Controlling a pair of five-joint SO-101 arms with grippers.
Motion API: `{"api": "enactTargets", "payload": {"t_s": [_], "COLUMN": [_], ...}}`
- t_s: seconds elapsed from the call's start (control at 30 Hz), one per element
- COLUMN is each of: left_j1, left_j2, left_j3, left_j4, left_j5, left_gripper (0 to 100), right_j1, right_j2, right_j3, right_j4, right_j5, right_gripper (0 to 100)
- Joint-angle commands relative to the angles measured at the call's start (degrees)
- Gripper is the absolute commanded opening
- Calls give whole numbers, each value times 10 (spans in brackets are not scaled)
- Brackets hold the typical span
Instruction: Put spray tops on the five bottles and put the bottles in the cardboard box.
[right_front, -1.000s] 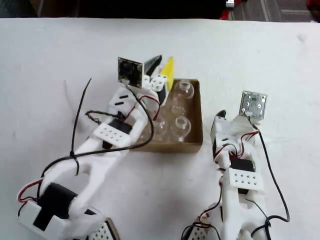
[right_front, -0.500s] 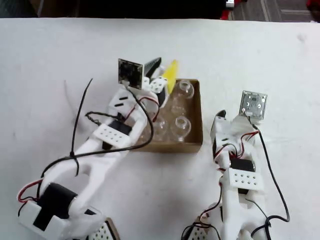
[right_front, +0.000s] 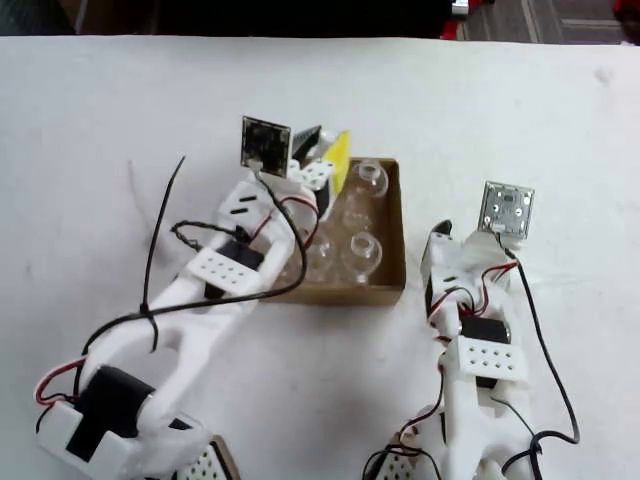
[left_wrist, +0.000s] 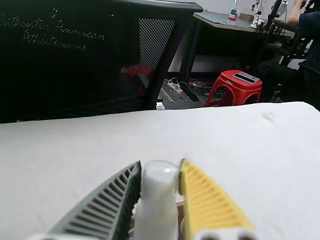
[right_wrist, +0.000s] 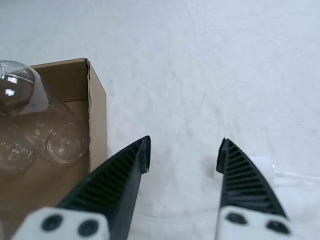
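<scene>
Several clear bottles (right_front: 361, 250) inside cardboard box (right_front: 398, 230). Left gripper (left_wrist: 160, 167) at box's upper edge, clamped on white spray top (left_wrist: 157, 200). Right gripper (right_wrist: 182, 150) wide, empty, over table with a white spray top by its right finger.

1. Left gripper (left_wrist: 160, 167): one finger dark grey, the other yellow, both ribbed. Cylinder (left_wrist: 159, 200) in it: frosted white.
2. Right gripper (right_wrist: 184, 147): both fingers black and ribbed, base white.
3. Cardboard box (right_front: 350, 293): plain brown. Bottles (right_front: 361, 252): clear.
4. Table (right_front: 500, 100): white. Arms (right_front: 200, 300): white with black sections.
5. Stool (left_wrist: 234, 87): red.
</scene>
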Motion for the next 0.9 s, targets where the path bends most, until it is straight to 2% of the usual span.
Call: {"api": "enactTargets", "payload": {"t_s": [0.0,0.37,0.5,0.57,0.67,0.87], "left_j1": [0,6,16,26,36,19], "left_j2": [-7,-10,-51,-76,-91,-55], "left_j3": [-7,4,73,115,144,135], "left_j4": [0,-4,-100,-147,-154,-176], "left_j5": [-2,-3,-8,-46,-102,-105], "left_gripper": [29,24,24,24,24,24], "right_j1": [5,5,5,5,5,5], "right_j2": [-1,-2,-2,-2,-2,0], "right_j3": [-6,-6,-6,-6,-6,-6], "right_j4": [-13,-13,-13,-13,-13,-11], "right_j5": [7,7,7,7,7,7], "right_gripper": [198,198,198,198,198,198]}}
